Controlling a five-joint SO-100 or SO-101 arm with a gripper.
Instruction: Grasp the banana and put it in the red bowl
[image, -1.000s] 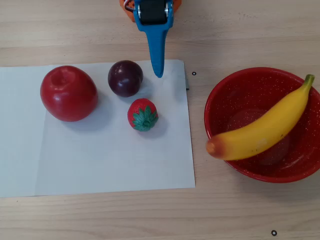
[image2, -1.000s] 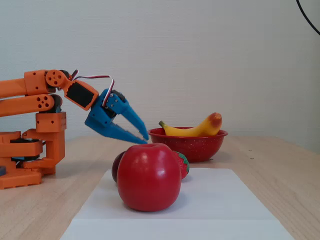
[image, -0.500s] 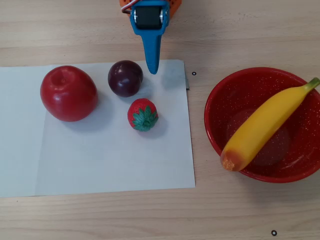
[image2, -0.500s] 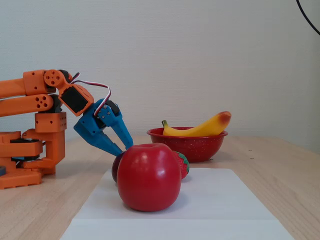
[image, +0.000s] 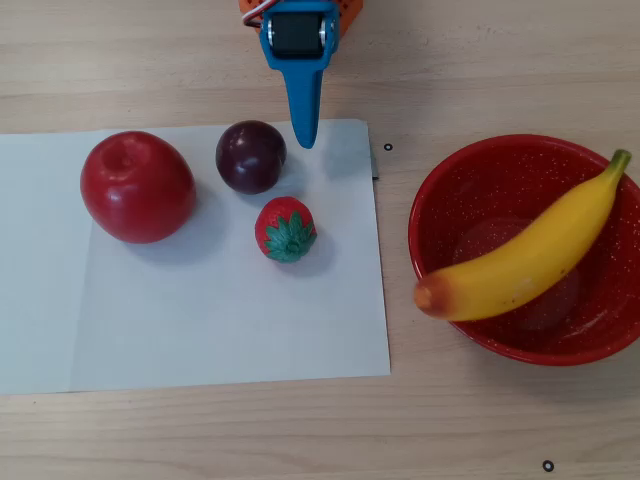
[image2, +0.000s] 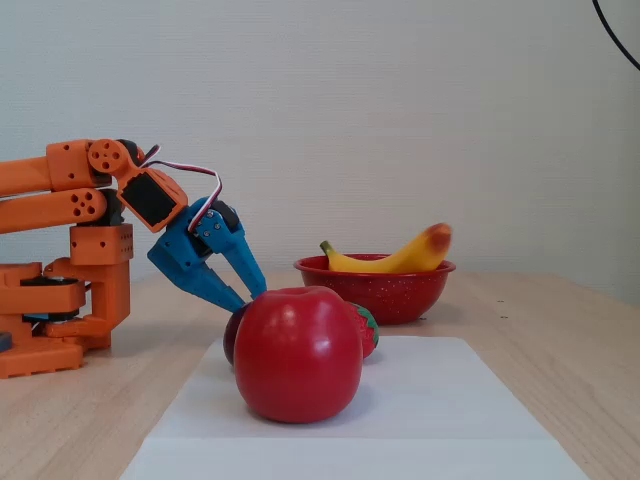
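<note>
In the fixed view the gripper (image2: 245, 295) hangs spread and empty over the worktop (image2: 560, 330). Beyond it, the banana (image: 525, 255) lies across the red bowl (image: 455, 185). In the overhead view its long axis runs diagonally, green stem upper right, orange end over the lower-left rim.

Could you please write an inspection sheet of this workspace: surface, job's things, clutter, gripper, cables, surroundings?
Surface: wooden table with a white paper sheet on it.
Job's things: banana lies across the red bowl, orange end over the rim, green stem at the opposite rim.
Clutter: apple, plum and strawberry on the sheet.
Gripper: blue gripper empty, tips low beside the plum; jaws look slightly apart in the fixed view.
Cables: red-and-white wires at the wrist; a dark cable in the upper right corner of the fixed view.
Surroundings: plain pale wall; nothing else seen.
</note>
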